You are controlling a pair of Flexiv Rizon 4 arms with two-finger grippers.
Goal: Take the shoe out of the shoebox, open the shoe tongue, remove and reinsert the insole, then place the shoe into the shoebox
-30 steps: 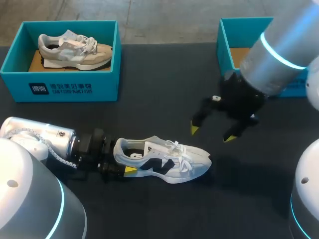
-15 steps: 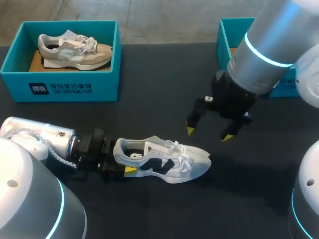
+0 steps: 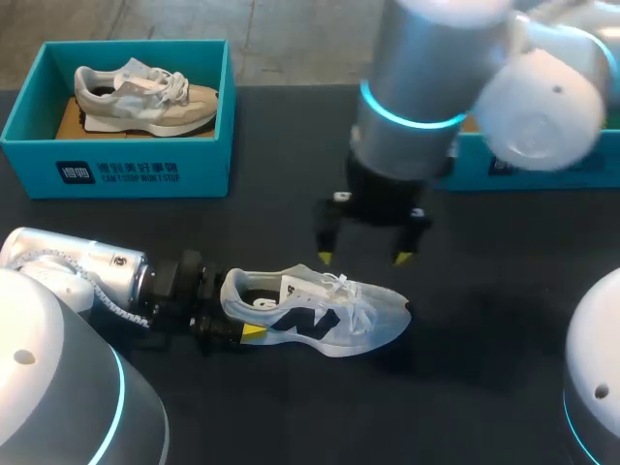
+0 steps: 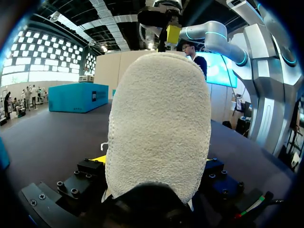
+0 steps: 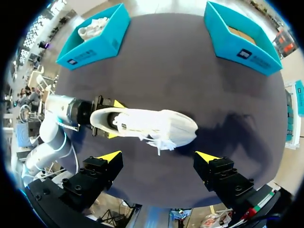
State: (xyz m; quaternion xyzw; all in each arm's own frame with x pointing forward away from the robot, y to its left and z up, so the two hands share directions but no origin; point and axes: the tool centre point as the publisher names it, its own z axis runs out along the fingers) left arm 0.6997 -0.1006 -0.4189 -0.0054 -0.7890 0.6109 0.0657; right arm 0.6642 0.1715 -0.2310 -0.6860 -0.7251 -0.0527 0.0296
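Your white shoe [image 3: 315,312] stands on its sole on the dark table [image 3: 504,320], outside both boxes, toward the near edge and a little left of the middle. Its long axis runs across the table from side to side. The heel faces your left arm and the toe points to your right, a touch nearer the robot than the heel. The opening faces up, with the laces lying loose on top.

Your left gripper [image 3: 235,308] comes in low along the table from the left and is clamped on the heel [image 4: 159,123], with a yellow tip on each side. In the left wrist view, the back of the heel fills the space between the fingers.

Your right gripper [image 3: 363,258] hangs above the laced part of the shoe, pointing straight down, its fingers spread wide and touching nothing. In the right wrist view the shoe lies crosswise ahead of the spread tips, apart from them.

The far left box [image 3: 126,170] is teal and holds a beige shoe [image 3: 145,97], also toe to the right. The far right box [image 3: 542,160], teal as well, is mostly hidden behind your right arm. Both boxes sit well apart from the white shoe.
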